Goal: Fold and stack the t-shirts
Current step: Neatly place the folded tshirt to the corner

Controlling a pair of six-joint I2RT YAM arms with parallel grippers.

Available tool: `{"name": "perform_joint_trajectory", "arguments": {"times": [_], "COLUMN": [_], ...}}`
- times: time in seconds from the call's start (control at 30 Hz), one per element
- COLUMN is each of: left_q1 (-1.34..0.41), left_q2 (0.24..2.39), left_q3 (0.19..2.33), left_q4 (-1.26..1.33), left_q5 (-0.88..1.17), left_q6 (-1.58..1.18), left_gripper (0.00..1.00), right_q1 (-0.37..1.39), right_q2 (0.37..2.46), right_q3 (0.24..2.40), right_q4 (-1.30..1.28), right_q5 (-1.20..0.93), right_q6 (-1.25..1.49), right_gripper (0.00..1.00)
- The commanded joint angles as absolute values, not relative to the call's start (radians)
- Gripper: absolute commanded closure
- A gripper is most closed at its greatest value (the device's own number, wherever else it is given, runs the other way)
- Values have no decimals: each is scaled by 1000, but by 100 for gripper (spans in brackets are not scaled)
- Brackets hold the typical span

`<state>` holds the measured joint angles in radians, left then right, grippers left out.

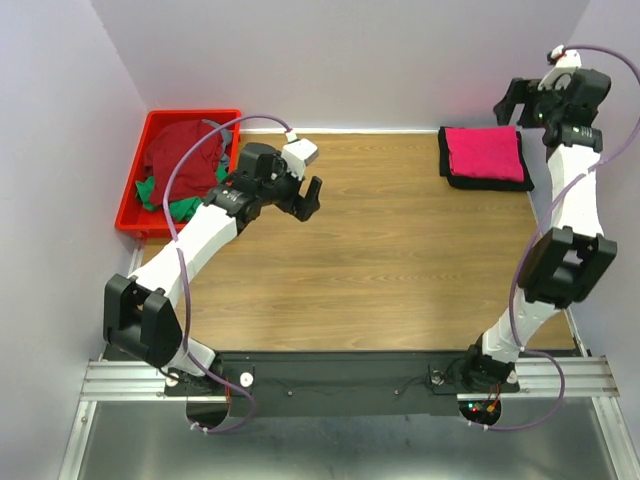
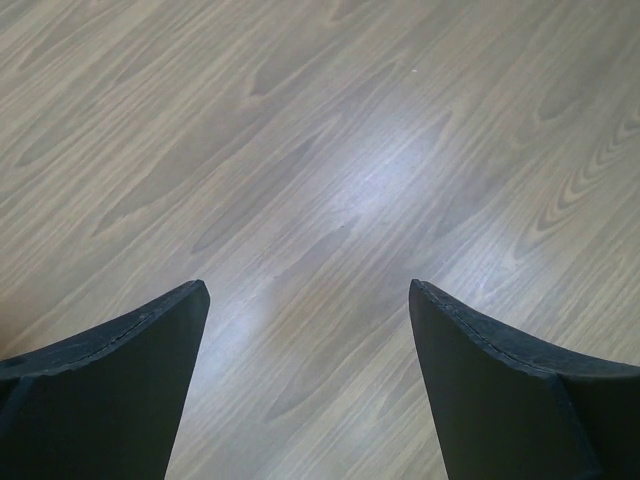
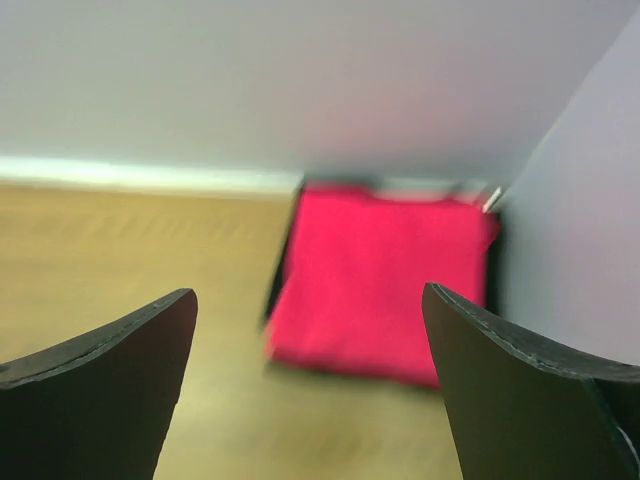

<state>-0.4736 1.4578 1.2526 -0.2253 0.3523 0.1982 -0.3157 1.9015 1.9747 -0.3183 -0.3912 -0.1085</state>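
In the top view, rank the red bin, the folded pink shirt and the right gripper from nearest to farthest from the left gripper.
1. red bin, just left of the left gripper, at the table's left edge.
2. folded pink shirt, far right, lying on a black shirt.
3. right gripper, beyond that shirt, in the back right corner.

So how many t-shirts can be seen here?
5: pink-red shirt folded on black shirt, far right; dark red, green and grey shirts in the red bin. Others may hide there.
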Motion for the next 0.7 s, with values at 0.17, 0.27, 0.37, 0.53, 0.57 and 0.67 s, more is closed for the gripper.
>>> {"name": "perform_joint_trajectory", "arguments": {"times": [0.17,0.27,0.37,0.53,0.57,0.67], "left_q1": [-456,-453,-442,-417,-411,-376], "left_q2": [1298,1263,1240,1174,1166,1152], "left_q3": [1173,1082,996,911,908,908], "left_q4": [-270,-288,-293,-314,-318,-324], "left_q5": [295,269,239,201,192,192], "left_q6": [144,138,146,173,173,161], "left_gripper": [1,1,1,1,1,1], "right_q1": [-293,-275,-261,-252,-252,-250], "right_q2": [1536,1427,1347,1215,1198,1172], "right_q3": [1445,1271,1128,954,940,959], "right_q4": [-558,-609,-679,-729,-729,-735], "right_q5": [-574,-571,-561,-540,-535,-525], "right_q6": [-60,-126,-215,-305,-311,-313], "right_gripper": [0,0,0,0,0,0]}}
